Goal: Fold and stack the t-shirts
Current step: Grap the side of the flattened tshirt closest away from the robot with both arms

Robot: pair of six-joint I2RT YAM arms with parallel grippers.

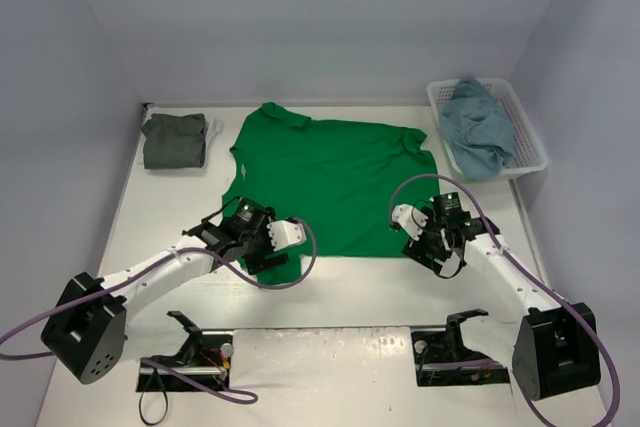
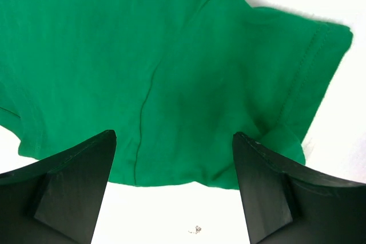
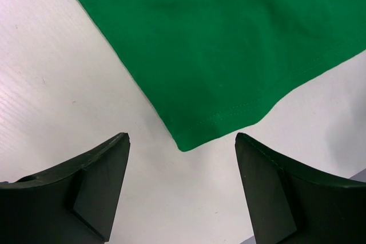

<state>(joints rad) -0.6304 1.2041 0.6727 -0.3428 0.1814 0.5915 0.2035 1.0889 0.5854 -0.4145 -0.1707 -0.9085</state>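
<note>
The green t-shirt (image 1: 335, 182) is lying flat on the desk (image 1: 150, 217), ready for folding. The left end effector (image 2: 174, 141) is hovering open over its seven o'clock edge, the right end effector (image 3: 182, 138) open over the five o'clock corner, probably lining up grasps.

We count three shirts: one green shirt (image 1: 335, 182), one dark grey shirt (image 1: 174, 140) and one light blue shirt (image 1: 478, 129). We count one white basket (image 1: 533, 137), one table (image 1: 345, 295) and two robot arms, a left arm (image 1: 170, 269) and a right arm (image 1: 510, 272).
</note>
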